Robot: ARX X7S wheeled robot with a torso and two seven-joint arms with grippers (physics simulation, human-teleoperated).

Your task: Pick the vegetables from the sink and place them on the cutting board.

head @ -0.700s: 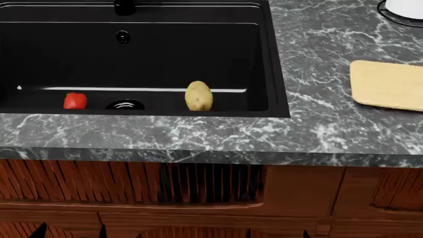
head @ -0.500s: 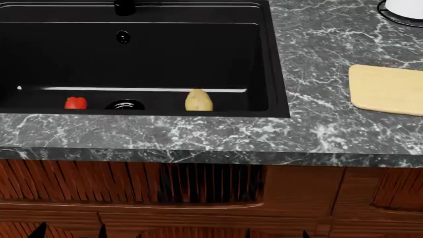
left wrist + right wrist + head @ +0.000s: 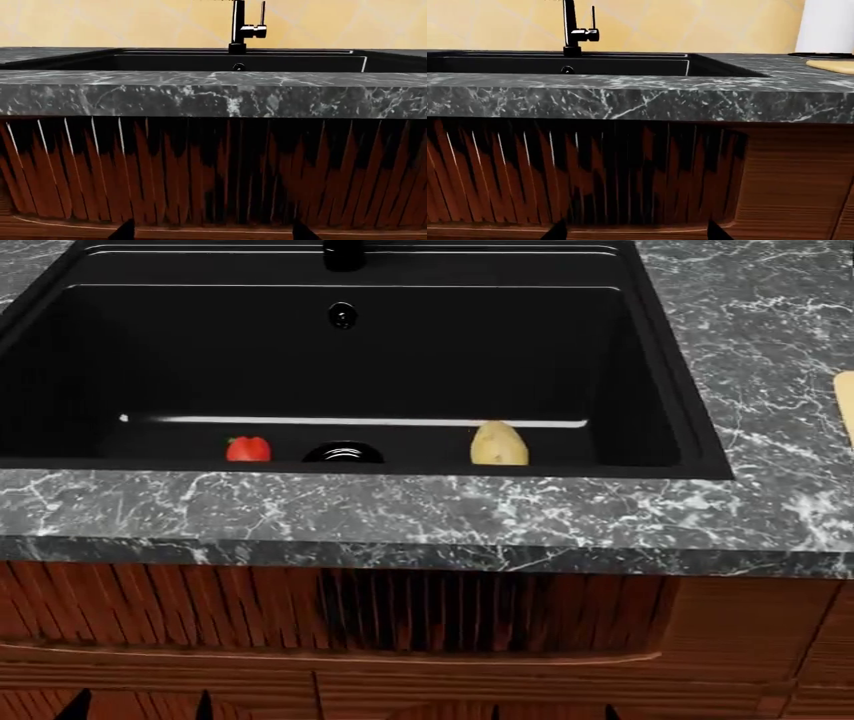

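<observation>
View shifts left: sink centred, board nearly out at 3 o'clock.
Pepper, potato unpicked; tool state can't tell, both sides.

dark marble counter holds the sink; cutting board at its edge.

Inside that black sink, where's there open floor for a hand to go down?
Open floor lies between the drain and the potato, and past the potato toward the sink wall. The tightest spot is between the red pepper and the drain.
</observation>
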